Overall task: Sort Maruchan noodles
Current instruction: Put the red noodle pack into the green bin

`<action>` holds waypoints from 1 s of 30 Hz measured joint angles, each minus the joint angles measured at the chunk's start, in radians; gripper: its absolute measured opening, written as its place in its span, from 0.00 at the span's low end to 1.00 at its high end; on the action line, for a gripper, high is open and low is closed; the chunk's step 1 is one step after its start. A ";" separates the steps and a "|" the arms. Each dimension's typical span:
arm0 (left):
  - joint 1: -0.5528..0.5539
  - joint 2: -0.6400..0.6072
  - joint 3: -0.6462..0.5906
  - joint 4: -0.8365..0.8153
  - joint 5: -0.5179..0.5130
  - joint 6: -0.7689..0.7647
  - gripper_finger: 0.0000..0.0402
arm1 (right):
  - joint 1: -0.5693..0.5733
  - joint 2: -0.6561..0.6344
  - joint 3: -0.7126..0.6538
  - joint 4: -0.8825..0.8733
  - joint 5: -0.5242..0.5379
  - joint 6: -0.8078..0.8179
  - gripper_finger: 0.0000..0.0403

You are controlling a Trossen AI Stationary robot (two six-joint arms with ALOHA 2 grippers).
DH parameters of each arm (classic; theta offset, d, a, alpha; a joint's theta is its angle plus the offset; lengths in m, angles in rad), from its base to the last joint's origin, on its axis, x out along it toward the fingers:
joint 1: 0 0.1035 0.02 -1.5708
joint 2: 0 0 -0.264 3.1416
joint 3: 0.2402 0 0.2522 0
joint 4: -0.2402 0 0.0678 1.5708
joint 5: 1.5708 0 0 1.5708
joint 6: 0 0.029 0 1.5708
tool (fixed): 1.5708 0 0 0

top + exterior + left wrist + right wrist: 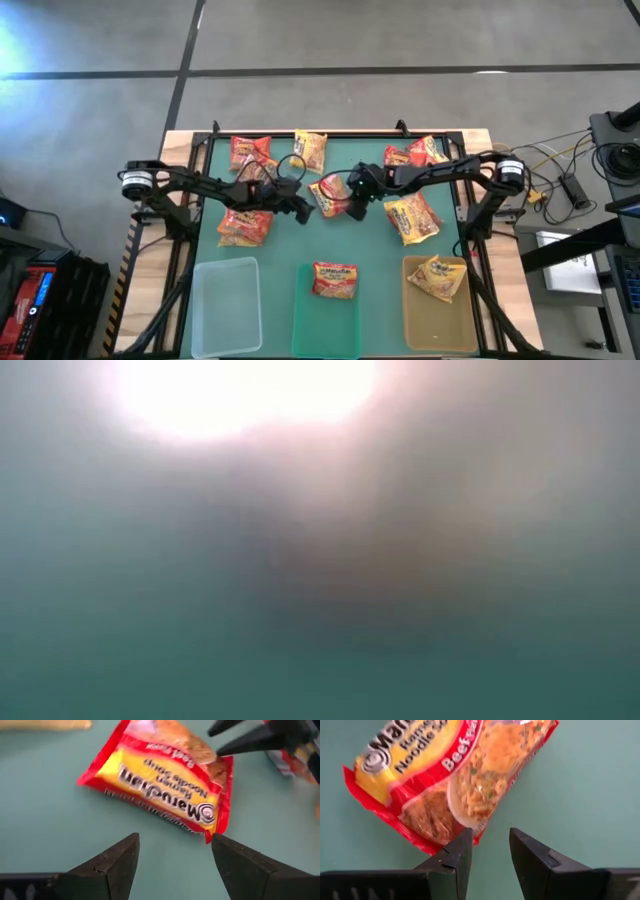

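- High view: I see both arms meeting at frame centre over one red beef packet (330,193). Left gripper (300,205) sits just left of it, right gripper (357,203) just right. Other packets lie scattered across the upper part of the green mat (290,240). Along the bottom edge sit three bins: the clear bin (225,300) at left is empty, the green bin (325,315) holds one red packet (335,279), the tan bin (440,315) holds a yellow one (438,278).
- Low view: washed-out glare and teal haze; nothing readable.
- Left wrist view: jaws spread wide, holding nothing; the packet's corner lies just beyond them. The other arm's fingers (250,737) poke in at upper right.
- Right wrist view: jaws narrowly apart, the packet's edge at the left fingertip, not yet pinched.
- Risk, my judgement: two grippers converging on one packet could collide, or the crinkly edge could slip out.
- Hidden: part of the centre packet under the arms.
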 joint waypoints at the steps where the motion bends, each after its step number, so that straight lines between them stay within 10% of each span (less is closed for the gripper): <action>1: 0.005 0.000 -0.005 0.000 0.000 -0.035 0.58 | 0.000 0.003 -0.003 0.009 0.001 -0.009 0.30; 11: 0.104 0.000 -0.092 0.174 -0.028 -0.262 0.58 | 0.000 0.032 -0.090 0.130 0.018 -0.060 0.28; 30: 0.132 0.000 -0.080 0.205 -0.007 -0.194 0.58 | 0.011 -0.072 -0.090 0.154 0.016 -0.011 0.23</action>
